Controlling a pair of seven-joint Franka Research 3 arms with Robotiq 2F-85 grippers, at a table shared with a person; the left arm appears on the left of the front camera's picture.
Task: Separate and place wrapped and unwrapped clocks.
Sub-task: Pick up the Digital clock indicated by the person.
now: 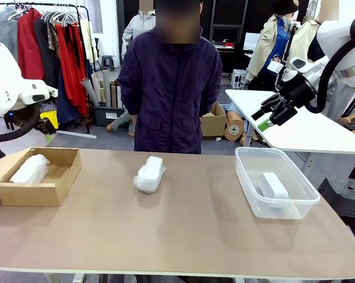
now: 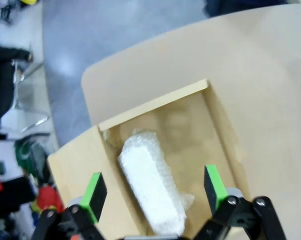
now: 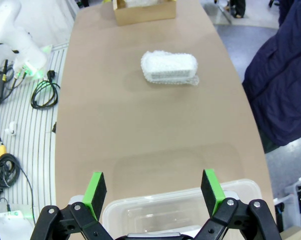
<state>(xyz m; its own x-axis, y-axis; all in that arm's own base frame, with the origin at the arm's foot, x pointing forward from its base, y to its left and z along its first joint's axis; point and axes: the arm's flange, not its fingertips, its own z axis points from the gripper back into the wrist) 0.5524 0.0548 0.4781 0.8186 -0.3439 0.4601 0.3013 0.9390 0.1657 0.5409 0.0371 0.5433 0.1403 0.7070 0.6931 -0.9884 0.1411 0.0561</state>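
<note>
One bubble-wrapped clock (image 1: 149, 174) (image 3: 169, 68) lies on the table's middle. A second wrapped clock (image 1: 30, 169) (image 2: 151, 189) rests inside the shallow cardboard box (image 1: 62, 177) (image 2: 218, 135) at the left. The bare white clock (image 1: 273, 185) sits in the clear plastic tub (image 1: 248, 187) (image 3: 140, 210) at the right. My left gripper (image 2: 154, 189) hangs open high above the box. High over the tub, my right gripper (image 1: 266, 115) (image 3: 154, 189) is open with nothing between its fingers.
A person in a dark jacket (image 1: 168, 88) stands at the far edge, behind the middle bundle. A white side table (image 1: 301, 127) stands beyond the right end. Cables (image 3: 43, 92) lie on the white ribbed platform beside the table.
</note>
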